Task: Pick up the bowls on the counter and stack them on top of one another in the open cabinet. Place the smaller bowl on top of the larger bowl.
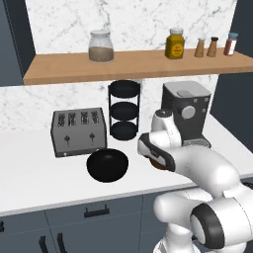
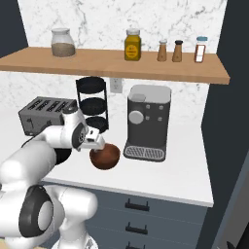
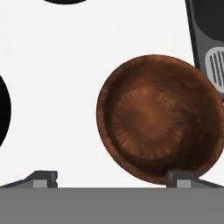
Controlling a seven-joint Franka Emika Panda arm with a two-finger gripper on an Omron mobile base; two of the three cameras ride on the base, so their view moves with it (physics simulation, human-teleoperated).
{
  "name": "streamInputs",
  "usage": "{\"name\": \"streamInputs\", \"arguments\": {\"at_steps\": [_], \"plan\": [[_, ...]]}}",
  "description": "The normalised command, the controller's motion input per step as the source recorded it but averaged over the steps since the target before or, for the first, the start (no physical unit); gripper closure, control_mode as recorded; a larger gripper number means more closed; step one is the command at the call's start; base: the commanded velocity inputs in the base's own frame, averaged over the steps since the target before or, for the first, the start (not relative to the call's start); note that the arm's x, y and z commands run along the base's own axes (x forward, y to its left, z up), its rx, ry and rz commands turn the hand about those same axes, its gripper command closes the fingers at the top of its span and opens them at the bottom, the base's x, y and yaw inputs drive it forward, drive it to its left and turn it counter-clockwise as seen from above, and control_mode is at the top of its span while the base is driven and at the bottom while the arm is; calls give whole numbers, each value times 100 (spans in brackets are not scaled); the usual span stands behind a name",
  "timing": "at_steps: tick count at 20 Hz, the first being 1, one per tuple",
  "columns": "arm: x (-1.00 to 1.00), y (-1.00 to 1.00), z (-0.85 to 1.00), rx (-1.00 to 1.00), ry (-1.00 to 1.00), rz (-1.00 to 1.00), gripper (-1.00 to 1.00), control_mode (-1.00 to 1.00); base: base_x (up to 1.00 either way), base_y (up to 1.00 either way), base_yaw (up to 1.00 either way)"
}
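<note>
The smaller bowl (image 3: 157, 131) looks like turned wood, so I judge it light, stiff and not fragile, with a smooth and maybe slippery surface; the best place to take hold seems its thin rim, one finger inside and one outside. It is round and reddish-brown with a paler, radially grained bottom, and it stands on the counter (image 2: 160, 177) just in front of the coffee machine (image 2: 147, 121), to its left. The gripper (image 3: 113, 177) hangs above it spread wide and empty, one fingertip over the near rim, and the larger bowl (image 1: 107, 165), glossy black, sits further left of the coffee machine, in front of the toaster (image 1: 79, 131).
</note>
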Motion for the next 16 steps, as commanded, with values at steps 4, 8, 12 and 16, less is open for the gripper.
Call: {"name": "streamInputs", "arguments": {"at_steps": [4,8,12,16], "plan": [[39,0,-32,0,0,-2,-100,-100,0,0,0],[32,0,-30,0,0,0,-100,-100,0,0,0],[14,0,-32,-2,0,0,-100,-100,0,0,0],[10,-3,-37,-2,0,0,-100,-100,0,0,0]]}}
